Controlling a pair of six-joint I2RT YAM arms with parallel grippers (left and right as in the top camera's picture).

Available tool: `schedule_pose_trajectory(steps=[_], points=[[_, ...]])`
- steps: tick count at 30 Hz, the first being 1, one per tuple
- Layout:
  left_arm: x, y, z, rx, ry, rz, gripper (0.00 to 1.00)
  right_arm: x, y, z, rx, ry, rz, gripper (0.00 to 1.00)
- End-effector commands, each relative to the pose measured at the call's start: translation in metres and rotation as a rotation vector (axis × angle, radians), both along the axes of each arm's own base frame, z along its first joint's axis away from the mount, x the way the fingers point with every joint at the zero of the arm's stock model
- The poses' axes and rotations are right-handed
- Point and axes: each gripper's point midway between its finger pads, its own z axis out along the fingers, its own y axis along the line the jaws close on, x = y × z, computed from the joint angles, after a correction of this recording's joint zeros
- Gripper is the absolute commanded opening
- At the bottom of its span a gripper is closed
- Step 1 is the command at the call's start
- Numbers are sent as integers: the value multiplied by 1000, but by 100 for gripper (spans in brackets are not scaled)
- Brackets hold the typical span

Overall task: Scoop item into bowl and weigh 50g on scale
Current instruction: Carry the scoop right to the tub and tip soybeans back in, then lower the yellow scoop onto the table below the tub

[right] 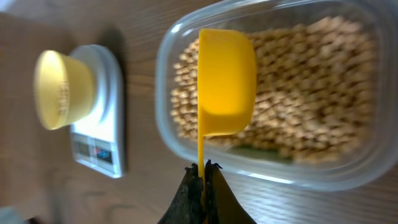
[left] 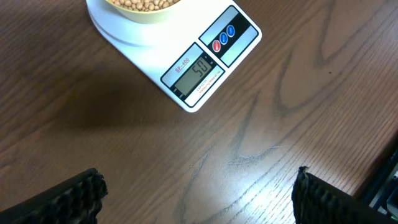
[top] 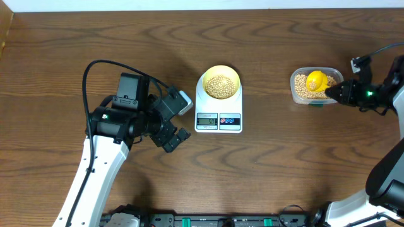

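A pale yellow bowl (top: 219,82) holding tan beans (top: 219,86) stands on the white scale (top: 218,116), whose display (left: 198,71) is lit. My left gripper (top: 178,120) is open just left of the scale's front, nothing between its fingertips (left: 81,196). More beans (right: 323,106) fill a clear tub (top: 298,94) at the right. My right gripper (right: 201,169) is shut on the thin handle of a bright yellow measuring spoon (right: 225,81), whose cup hangs over the tub's beans (top: 304,87).
Brown wooden tabletop (top: 265,170) all around. The left arm (top: 95,164) runs from the near edge to the scale's left. The right arm (top: 385,170) and its cable stand at the right edge beside the tub.
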Motion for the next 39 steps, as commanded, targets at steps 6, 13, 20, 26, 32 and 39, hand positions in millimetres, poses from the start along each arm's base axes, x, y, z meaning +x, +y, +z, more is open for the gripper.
schedule_pose_trajectory(steps=[6,13,20,26,32,39], points=[[3,1,7,-1,-27,-9,98,5,-7,-12,-310,39,43,1],[3,1,7,-1,-27,-9,98,9,8,12,-558,-12,85,2],[3,1,7,-1,-27,-9,98,6,0,42,-854,-41,53,2],[3,1,7,-1,-27,-9,98,5,-1,53,-1015,-44,45,1],[3,1,7,-1,-27,-9,98,8,5,70,-927,-88,-116,1],[3,1,7,-1,-27,-9,98,-20,56,132,-513,-278,-65,1]])
